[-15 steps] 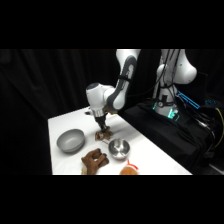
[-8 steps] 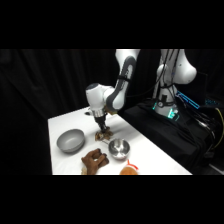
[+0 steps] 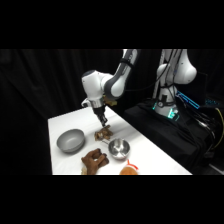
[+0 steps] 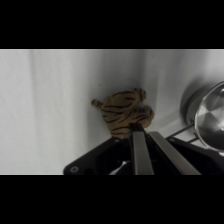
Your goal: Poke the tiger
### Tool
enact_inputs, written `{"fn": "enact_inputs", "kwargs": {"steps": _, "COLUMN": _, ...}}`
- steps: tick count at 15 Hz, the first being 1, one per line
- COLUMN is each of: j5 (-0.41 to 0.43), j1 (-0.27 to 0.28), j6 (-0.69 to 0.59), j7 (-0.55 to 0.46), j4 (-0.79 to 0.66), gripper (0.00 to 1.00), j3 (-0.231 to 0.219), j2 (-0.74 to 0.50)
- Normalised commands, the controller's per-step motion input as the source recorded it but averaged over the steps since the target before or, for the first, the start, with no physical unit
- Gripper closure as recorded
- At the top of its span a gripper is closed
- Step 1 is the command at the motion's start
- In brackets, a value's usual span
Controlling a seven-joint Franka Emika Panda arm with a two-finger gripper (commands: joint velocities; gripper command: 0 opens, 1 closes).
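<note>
A white robot arm reaches down over a white table (image 3: 65, 122), and its gripper (image 3: 104, 121) comes from above onto a small tan toy tiger (image 3: 103, 134) with dark stripes. In the side view the tiger lies near the middle of the table, directly under the gripper tip, between a grey metal bowl (image 3: 70, 140) on one side and a shinier metal bowl (image 3: 119, 148) just beside it on the other. A larger dark reddish-brown toy (image 3: 95, 160) lies nearer the front edge, and an orange-and-white rounded toy (image 3: 129, 170) sits at the bottom edge. In the wrist view the gripper (image 4: 138, 131) has its fingers apart, as two separate metal bars, holding nothing, its tip touching the tiger's (image 4: 123, 112) near edge. The tiger lies flat, its long axis crosswise to the fingers. Which end is its head cannot be told. The shiny bowl's rim (image 4: 200, 119) curves in at the right.
</note>
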Motion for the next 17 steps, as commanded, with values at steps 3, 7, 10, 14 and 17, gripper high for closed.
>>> {"fn": "enact_inputs", "kwargs": {"steps": 3, "j5": 0.004, "j1": 0.06, "j6": -0.38, "j7": -0.01, "j4": 0.0, "gripper": 0.58, "j3": -0.071, "j2": -0.41}}
{"fn": "enact_inputs", "kwargs": {"steps": 7, "j5": -0.014, "j1": 0.083, "j6": -0.32, "j7": 0.01, "j4": 0.05, "gripper": 0.24, "j3": -0.078, "j2": -0.31}}
{"fn": "enact_inputs", "kwargs": {"steps": 10, "j5": -0.023, "j1": 0.096, "j6": -0.28, "j7": 0.02, "j4": 0.08, "gripper": 0.02, "j3": -0.075, "j2": -0.22}}
{"fn": "enact_inputs", "kwargs": {"steps": 14, "j5": -0.063, "j1": 0.104, "j6": -0.23, "j7": 0.11, "j4": 0.06, "gripper": 0.0, "j3": -0.08, "j2": -0.21}}
{"fn": "enact_inputs", "kwargs": {"steps": 17, "j5": -0.08, "j1": 0.105, "j6": -0.15, "j7": 0.13, "j4": 0.02, "gripper": 0.0, "j3": -0.076, "j2": -0.19}}
